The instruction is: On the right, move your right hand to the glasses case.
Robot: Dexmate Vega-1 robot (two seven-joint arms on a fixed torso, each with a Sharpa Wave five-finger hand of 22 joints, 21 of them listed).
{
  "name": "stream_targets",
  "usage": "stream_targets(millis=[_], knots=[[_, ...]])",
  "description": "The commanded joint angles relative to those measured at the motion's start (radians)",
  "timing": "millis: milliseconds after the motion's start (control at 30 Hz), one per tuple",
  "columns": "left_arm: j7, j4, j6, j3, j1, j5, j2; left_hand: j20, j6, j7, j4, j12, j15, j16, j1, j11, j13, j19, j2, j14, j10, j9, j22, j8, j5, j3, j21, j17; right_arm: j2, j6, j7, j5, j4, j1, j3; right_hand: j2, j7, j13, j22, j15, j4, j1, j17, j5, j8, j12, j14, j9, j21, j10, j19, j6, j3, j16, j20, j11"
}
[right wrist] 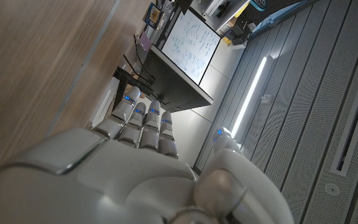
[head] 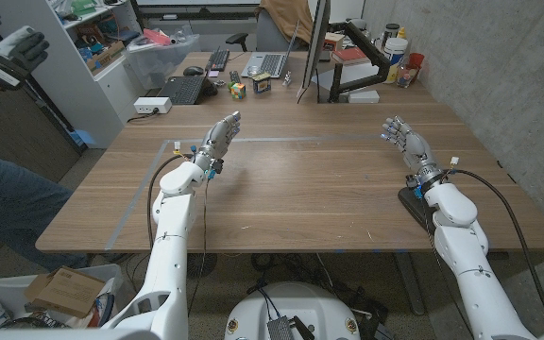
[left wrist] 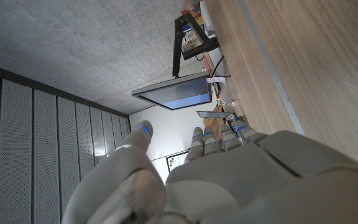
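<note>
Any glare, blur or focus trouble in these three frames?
Head view: even light, sharp, soft sheen on the wooden table. Left wrist view: left robot hand close and soft, monitor behind reasonably crisp. Right wrist view: right robot hand blurred up close, bright ceiling light strip glaring.

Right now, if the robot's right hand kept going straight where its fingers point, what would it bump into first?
Probably nothing soon. The right hand points across bare table toward the far end; the monitor stands that way, though depth is unclear.
</note>
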Motion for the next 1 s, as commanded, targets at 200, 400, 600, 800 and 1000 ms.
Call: stream_targets(millis=[200,400,600,800,1000], knots=[[0.001,-0.002,0.01,0.006,-0.009,0.009,0.003,-0.002,0.009,0.005,-0.006,0.01,-0.004,0.003,0.008,-0.003,0.004,0.003,0.015,0.002,0.006,0.006,0.004,0.006,-0.003,0.005,-0.002,0.001,-0.006,0.007,0.002,0.002,-0.017,-0.025,0.009,-0.004,-0.008,0.003,0.005,-0.001,-0.006,0.0,0.003,0.006,0.008,0.005,0.014,0.002,-0.008,0.015,0.014,0.008,-0.003,0.009,-0.012,0.0],[-0.001,0.002,0.015,0.01,-0.016,0.015,0.009,-0.003,0.01,0.004,-0.009,0.01,-0.004,0.002,0.012,-0.002,0.004,0.005,0.017,0.002,0.007,0.006,0.004,0.005,-0.003,0.006,-0.003,0.001,-0.009,0.016,-0.005,-0.002,-0.033,-0.042,0.02,-0.005,-0.012,0.004,0.005,0.0,-0.006,-0.001,0.003,0.007,0.008,0.006,0.016,0.002,-0.009,0.017,0.016,0.009,-0.004,0.008,-0.012,0.001],[-0.005,0.01,0.016,0.018,-0.029,0.024,0.011,-0.001,0.012,0.004,-0.011,0.01,-0.005,0.002,0.015,-0.006,0.004,0.007,0.019,0.003,0.008,0.006,0.004,0.005,-0.003,0.008,-0.005,0.001,-0.017,0.02,-0.011,-0.013,-0.048,-0.05,0.027,-0.007,-0.015,0.004,0.005,-0.002,-0.007,-0.001,0.003,0.007,0.008,0.006,0.017,0.002,-0.012,0.019,0.018,0.01,-0.005,0.008,-0.011,-0.003],[-0.001,0.015,0.008,0.025,-0.036,0.034,0.011,-0.001,0.011,0.004,-0.013,0.009,-0.005,0.002,0.018,-0.005,0.004,0.007,0.022,0.003,0.008,0.006,0.005,0.004,-0.004,0.009,-0.007,0.001,-0.019,0.016,-0.018,-0.021,-0.059,-0.055,0.029,-0.007,-0.02,0.004,0.005,-0.007,-0.007,-0.003,0.003,0.008,0.008,0.008,0.03,0.002,-0.014,0.027,0.027,0.012,-0.006,0.011,-0.015,-0.003],[-0.001,0.016,0.01,0.025,-0.04,0.036,0.011,0.0,0.011,0.002,-0.015,0.009,-0.005,0.002,0.021,-0.004,0.004,0.008,0.024,0.003,0.008,0.006,0.005,0.004,-0.004,0.01,-0.008,0.001,-0.026,0.031,-0.019,-0.032,-0.058,-0.058,0.028,-0.008,-0.036,0.004,0.005,-0.013,-0.008,-0.004,0.003,0.009,0.007,0.009,0.038,0.002,-0.016,0.034,0.036,0.01,-0.007,0.012,-0.017,-0.005]])
